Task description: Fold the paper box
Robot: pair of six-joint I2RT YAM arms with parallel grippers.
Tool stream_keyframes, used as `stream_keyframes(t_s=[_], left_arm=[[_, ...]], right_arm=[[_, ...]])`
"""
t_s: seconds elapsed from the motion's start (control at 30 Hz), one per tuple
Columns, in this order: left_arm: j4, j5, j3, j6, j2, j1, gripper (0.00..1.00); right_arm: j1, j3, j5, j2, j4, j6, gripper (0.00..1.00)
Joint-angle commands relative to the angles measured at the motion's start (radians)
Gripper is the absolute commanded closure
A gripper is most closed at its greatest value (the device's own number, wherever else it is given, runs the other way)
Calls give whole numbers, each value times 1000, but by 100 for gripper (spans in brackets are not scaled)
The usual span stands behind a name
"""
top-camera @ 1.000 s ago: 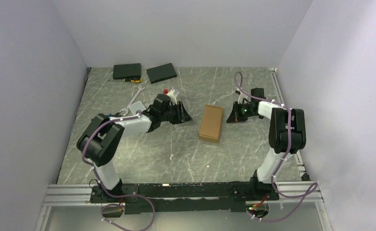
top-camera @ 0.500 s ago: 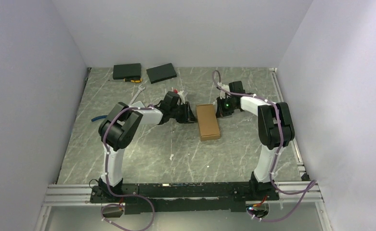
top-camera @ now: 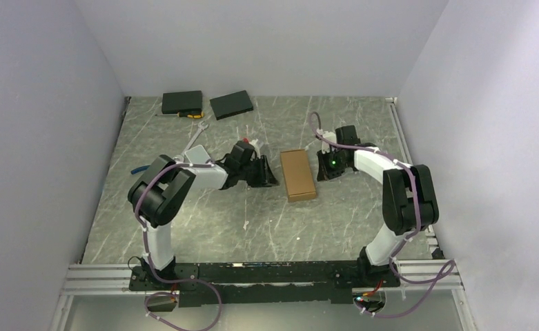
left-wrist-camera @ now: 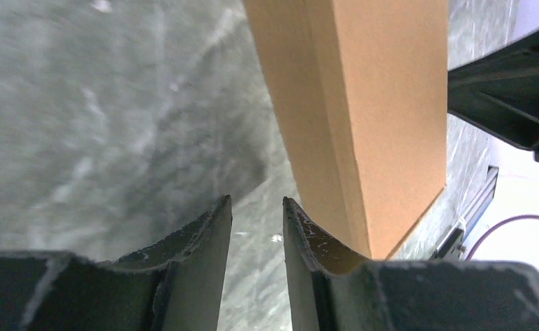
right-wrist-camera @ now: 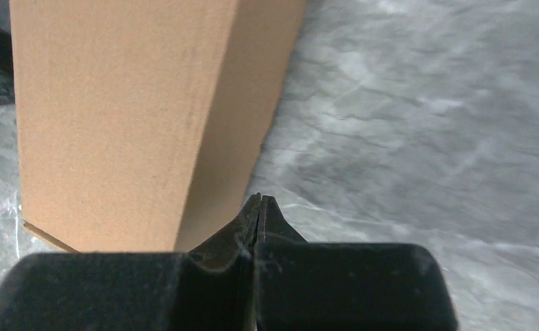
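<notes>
The grey marbled surface (top-camera: 204,214) fills the floor of a white-walled cell, and the two arms reach over it from their bases at 6 o'clock. The left arm (top-camera: 177,183) bends low toward the middle from the 9 o'clock side, and the right arm (top-camera: 404,193) comes in from the 3 o'clock side. Between them the paper box (top-camera: 298,174) lies flat as a closed brown carton, a little beyond the centre of the surface. Its long side runs roughly from 12 to 6 o'clock, with the far end turned slightly toward 11. Two black slabs (top-camera: 182,103) (top-camera: 231,105) rest near the far left corner, at about 11 o'clock from the box and well apart from it. The left fingers (left-wrist-camera: 290,214) stand partly open with only bare surface in the gap. They hold nothing and sit just beside the box's 9 o'clock side – whether one tip touches the cardboard I cannot tell. The right fingers (right-wrist-camera: 259,207) are pressed fully together and grip nothing, their tip low on the surface just beside the box's 3 o'clock side. A small yellow object (top-camera: 196,116) lies near the slabs.
</notes>
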Motion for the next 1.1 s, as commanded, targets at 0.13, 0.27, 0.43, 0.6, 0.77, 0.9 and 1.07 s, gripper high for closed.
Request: stream_keyframes(t_s=[0.13, 0.27, 0.43, 0.6, 0.77, 0.9, 1.07], left_arm=[[21, 59, 59, -42, 86, -100, 63], [12, 73, 112, -41, 132, -128, 64], [-61, -28, 60, -33, 39, -116, 61], [-92, -132, -110, 17, -216, -60, 59], [-287, -285, -169, 178, -634, -46, 39], [-405, -295, -164, 231, -962, 1, 1], [-634, -301, -51, 259, -1228, 24, 0]], right_arm=[[101, 9, -126, 70, -42, 0, 100], [106, 29, -251, 82, -46, 20, 100], [47, 21, -20, 8, -46, -24, 100], [-85, -9, 18, -232, -38, -137, 98], [-243, -27, -135, -581, -80, -289, 59], [-336, -8, -267, -802, -81, -238, 1], [-362, 159, -277, -857, -161, 71, 1]])
